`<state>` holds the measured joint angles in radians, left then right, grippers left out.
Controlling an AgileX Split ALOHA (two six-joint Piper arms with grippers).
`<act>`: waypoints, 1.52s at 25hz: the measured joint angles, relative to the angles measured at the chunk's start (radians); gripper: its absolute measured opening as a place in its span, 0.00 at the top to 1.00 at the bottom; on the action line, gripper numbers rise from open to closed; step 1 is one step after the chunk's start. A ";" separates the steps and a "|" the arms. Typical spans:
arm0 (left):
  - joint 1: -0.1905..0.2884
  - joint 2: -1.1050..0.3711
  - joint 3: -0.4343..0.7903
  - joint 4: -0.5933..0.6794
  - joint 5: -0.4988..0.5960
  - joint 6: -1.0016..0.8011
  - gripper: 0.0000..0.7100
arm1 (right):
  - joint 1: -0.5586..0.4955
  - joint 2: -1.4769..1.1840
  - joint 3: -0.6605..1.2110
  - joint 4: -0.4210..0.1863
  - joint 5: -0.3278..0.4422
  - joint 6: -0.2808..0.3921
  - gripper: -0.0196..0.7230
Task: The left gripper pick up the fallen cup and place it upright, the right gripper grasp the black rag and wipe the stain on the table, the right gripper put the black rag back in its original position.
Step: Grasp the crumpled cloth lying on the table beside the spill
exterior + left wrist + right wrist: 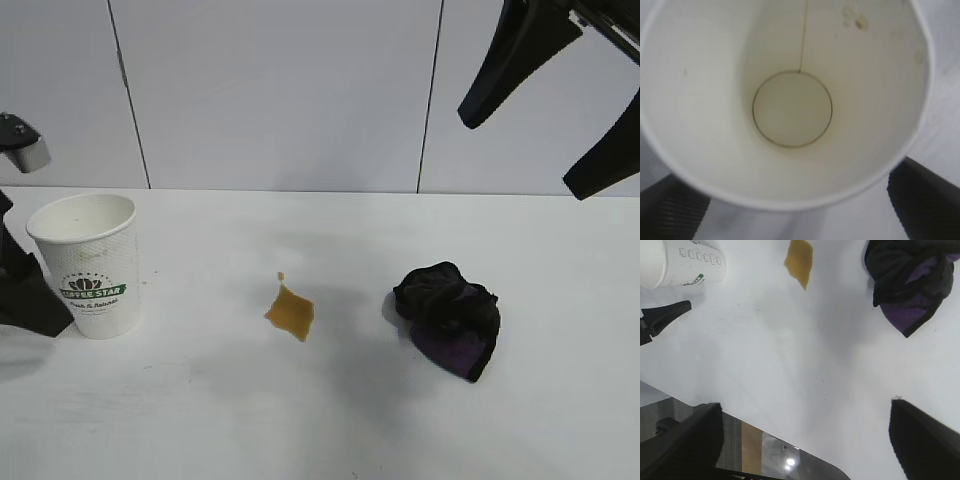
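Nearest the exterior camera, the front of the white table [300, 420] lies bare. Farther in, three things sit in a loose row across its middle. At the left the cup [90, 265] stands upright on its base, mouth up, its green logo facing the camera. The left gripper [25, 290] is just beside it at the table's left edge, and the left wrist view looks straight down into the cup's open mouth with one black finger showing on either side of the rim, so its jaws are spread wide, clear of the wall. In the middle is the stain [290, 312], an amber blotch with a tiny droplet above it. To the right, well apart from it, the black rag [450, 315] lies bunched, purple underside showing. Nearer the camera, the right gripper [545, 110] hangs high above the table's front right, jaws apart and holding nothing.
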<state>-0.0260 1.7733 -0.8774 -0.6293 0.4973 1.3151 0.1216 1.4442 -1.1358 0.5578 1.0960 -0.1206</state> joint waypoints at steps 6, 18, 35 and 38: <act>0.061 -0.160 0.001 0.421 -0.031 -0.641 0.03 | 0.000 0.000 0.000 0.000 0.000 0.000 0.14; 0.219 -0.867 -0.062 0.566 -0.005 -1.206 0.03 | 0.000 0.000 0.000 0.000 -0.003 -0.001 0.14; 0.209 -1.629 -0.006 0.453 0.559 -1.182 0.03 | 0.000 0.000 0.000 -0.001 -0.008 -0.033 0.14; 0.187 -1.642 0.093 0.453 0.657 -1.182 0.03 | 0.000 0.000 0.000 -0.001 -0.008 -0.053 0.14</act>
<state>0.1605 0.1312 -0.7848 -0.1763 1.1548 0.1335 0.1216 1.4442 -1.1358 0.5569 1.0876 -0.1731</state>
